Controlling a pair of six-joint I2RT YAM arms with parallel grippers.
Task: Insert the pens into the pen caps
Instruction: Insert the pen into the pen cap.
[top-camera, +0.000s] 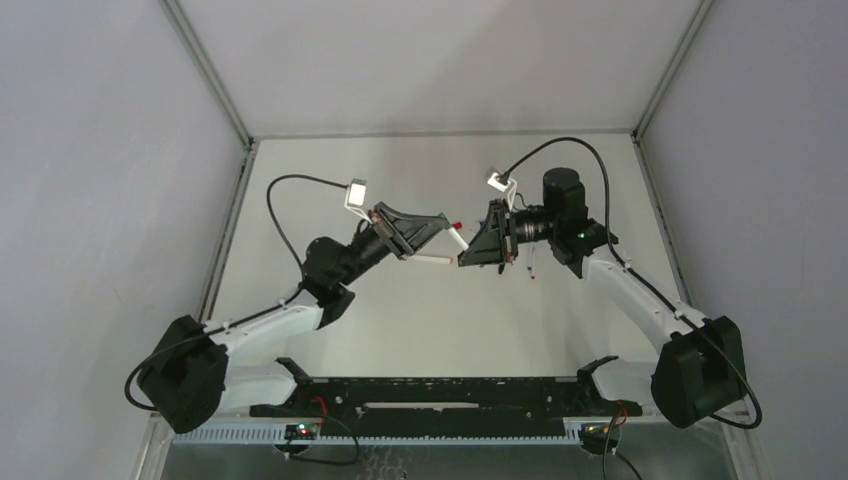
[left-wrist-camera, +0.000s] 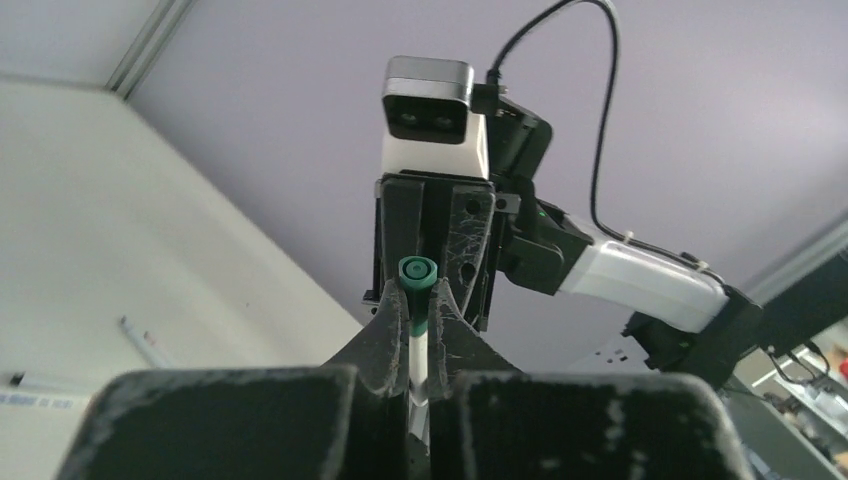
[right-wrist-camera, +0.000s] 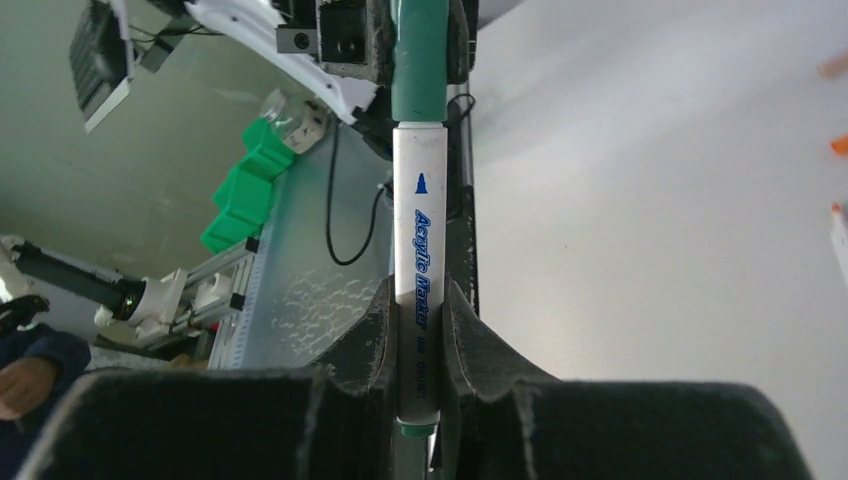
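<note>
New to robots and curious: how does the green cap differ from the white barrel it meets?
The green cap is plain; the white barrel carries blue lettering. The cap looks slightly thicker than the barrel. The left gripper pinches the cap, the right gripper the barrel. Both lie along one straight line.

Blue lettering down the slim white plastic marker pen (right-wrist-camera: 418, 250) reads "Acrylic Marker" (little blue nib symbol just above it). Smaller print lower on the barrel is too blurred to read.
</note>
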